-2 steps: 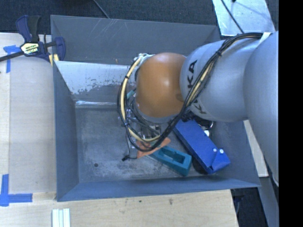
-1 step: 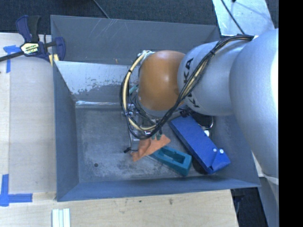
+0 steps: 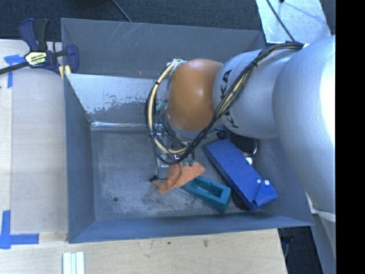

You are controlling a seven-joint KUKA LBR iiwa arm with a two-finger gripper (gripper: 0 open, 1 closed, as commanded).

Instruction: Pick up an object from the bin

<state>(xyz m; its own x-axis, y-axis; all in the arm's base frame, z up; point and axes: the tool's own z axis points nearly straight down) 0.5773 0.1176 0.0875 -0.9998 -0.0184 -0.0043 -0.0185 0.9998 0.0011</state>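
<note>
1. Pincer: low over the middle of the bin floor, hanging under the arm's round orange cover. Wide or narrow: cannot tell, since cover and cables hide most of it. Nothing seen held.
2. Orange piece: one. Soft-looking and crumpled, lying flat on the floor right at the pincer's tip, its upper right end under it. Touching or just clear: cannot tell. It lies mid-floor, toward the near wall.
3. Teal block: one. Rectangular, with a recess in its top, lying aslant just right of the orange piece and touching it.
4. Blue box: one. Long and flat, lying diagonally right of the teal block and close beside it, its lower end at the bin's near right corner.
5. Black thing: one. Mostly hidden between the blue box and the arm; kind unclear.
6. Surface: grey metal floor, scuffed and dull, bare on its left half. Walls slope outward; the far wall is scratched pale along its lower edge.
7. Room: dark ground beyond the far rim.
</note>
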